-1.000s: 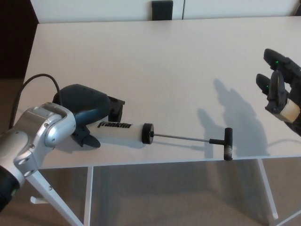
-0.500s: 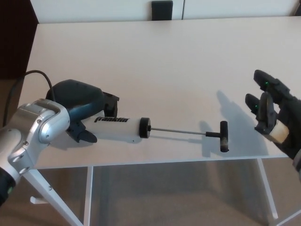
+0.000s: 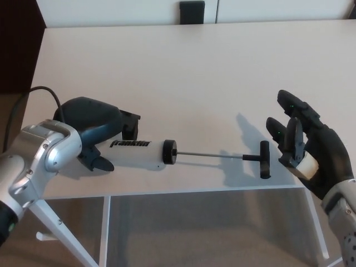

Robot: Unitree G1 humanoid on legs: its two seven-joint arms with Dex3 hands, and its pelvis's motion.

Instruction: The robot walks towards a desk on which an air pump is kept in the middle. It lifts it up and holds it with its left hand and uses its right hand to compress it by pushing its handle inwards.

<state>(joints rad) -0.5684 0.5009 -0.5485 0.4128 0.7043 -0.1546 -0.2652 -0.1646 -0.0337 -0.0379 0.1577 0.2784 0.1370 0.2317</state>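
The air pump [image 3: 142,152] has a white barrel with black lettering, a black end cap, a thin rod pulled out to the right and a black T-handle [image 3: 265,159]. It is held above the near edge of the white desk [image 3: 183,72]. My left hand [image 3: 93,129] is shut on the barrel's left end. To the right of the handle, a few centimetres away and not touching it, my right hand [image 3: 303,150] is open with its fingers spread.
The desk's near edge runs just under the pump, with white table legs and brown floor below. A black chair back [image 3: 191,11] stands at the far edge. A black cable [image 3: 41,94] loops behind my left arm.
My right hand has come down and leftward, closing in on the T-handle. The pump and my left hand have shifted slightly left, and the pump now lies more level.
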